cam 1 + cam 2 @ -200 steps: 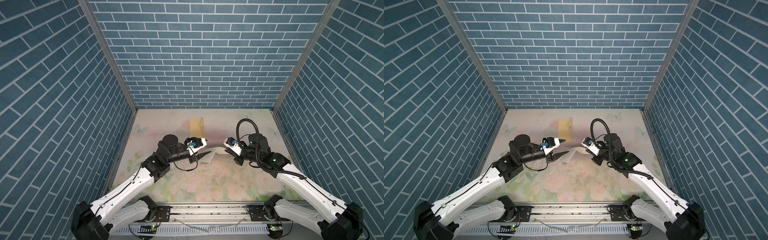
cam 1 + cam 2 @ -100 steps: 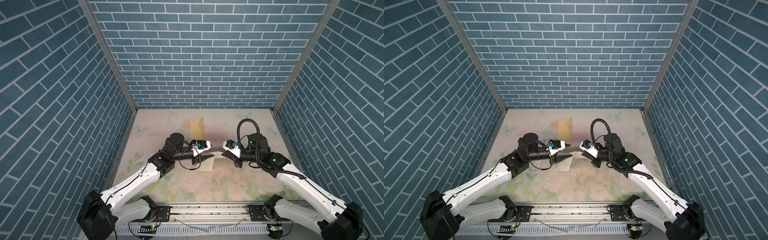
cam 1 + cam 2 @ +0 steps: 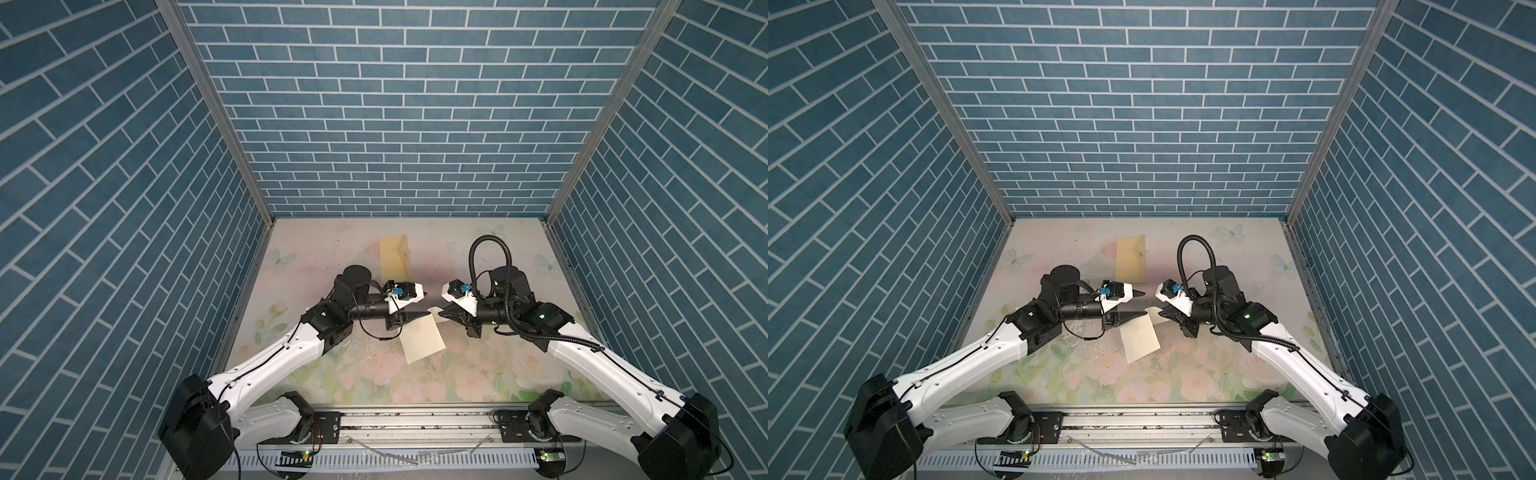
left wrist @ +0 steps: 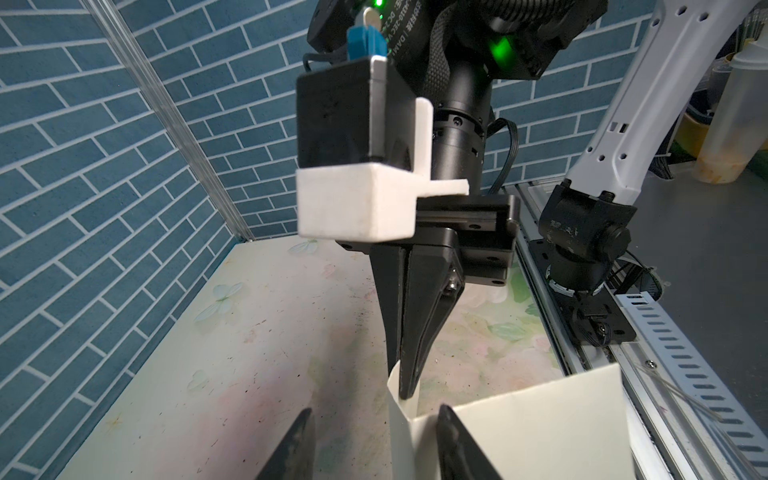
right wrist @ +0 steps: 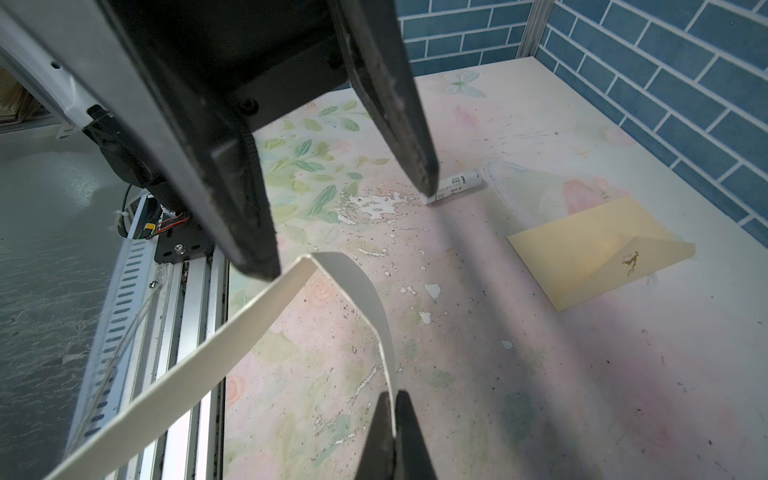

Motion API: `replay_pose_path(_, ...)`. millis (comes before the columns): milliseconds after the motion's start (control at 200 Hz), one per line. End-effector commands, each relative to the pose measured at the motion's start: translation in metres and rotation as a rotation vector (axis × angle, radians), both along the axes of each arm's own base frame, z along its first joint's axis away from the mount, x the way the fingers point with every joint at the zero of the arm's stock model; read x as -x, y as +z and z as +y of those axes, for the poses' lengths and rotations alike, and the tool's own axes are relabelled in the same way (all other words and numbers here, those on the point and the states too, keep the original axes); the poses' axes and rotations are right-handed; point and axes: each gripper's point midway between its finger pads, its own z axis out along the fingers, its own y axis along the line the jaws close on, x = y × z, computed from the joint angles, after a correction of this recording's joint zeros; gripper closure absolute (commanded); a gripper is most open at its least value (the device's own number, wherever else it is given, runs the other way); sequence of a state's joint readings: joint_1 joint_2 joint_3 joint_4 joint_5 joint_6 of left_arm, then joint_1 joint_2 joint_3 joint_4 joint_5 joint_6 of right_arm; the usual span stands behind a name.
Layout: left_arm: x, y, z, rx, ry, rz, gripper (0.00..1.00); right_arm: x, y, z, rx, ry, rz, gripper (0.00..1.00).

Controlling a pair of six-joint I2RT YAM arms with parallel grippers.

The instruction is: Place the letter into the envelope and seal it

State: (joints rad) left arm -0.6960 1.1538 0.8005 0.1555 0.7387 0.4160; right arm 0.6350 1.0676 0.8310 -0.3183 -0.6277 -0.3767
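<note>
Curling, the letter seems light and floppy; grip its edges. The right gripper pinches its corner; the left gripper stands spread.

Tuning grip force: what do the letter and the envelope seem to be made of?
The letter: thin matte paper, probably; it bows in a smooth curve. The envelope: likely matte pale-yellow paper, with a sharp flap crease.

The envelope lies on the table, behind the letter.
</note>
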Motion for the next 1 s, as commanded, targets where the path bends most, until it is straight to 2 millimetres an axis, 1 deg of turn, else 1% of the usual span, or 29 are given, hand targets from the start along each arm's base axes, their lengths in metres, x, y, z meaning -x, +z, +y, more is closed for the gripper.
replay_pose_path(0,0.004,0.006,0.002,0.015,-0.014,-0.022,0.52,-0.005,0.021,0.002,-0.02,-0.02,-0.021,1.0)
replay_pose_path(170,0.005,0.0,0.006,-0.006,-0.006,-0.033,0.51,-0.003,0.029,0.0,-0.034,-0.023,-0.048,1.0)
replay_pose_path(335,0.009,-0.004,0.003,-0.003,-0.041,-0.014,0.52,-0.001,0.034,0.0,-0.044,-0.017,-0.048,1.0)
replay_pose_path(445,0.011,-0.006,0.003,0.0,-0.051,-0.016,0.52,-0.001,0.034,-0.001,-0.04,-0.021,-0.049,1.0)
replay_pose_path(765,0.01,-0.01,-0.002,-0.001,-0.074,-0.006,0.53,0.005,0.04,0.003,-0.066,0.016,-0.035,1.0)
replay_pose_path(880,0.008,-0.011,-0.003,0.0,-0.075,-0.003,0.58,0.008,0.04,0.005,-0.072,0.035,-0.024,1.0)
replay_pose_path(995,0.007,-0.01,-0.004,0.002,-0.074,-0.01,0.65,0.009,0.036,0.005,-0.065,0.04,-0.014,1.0)
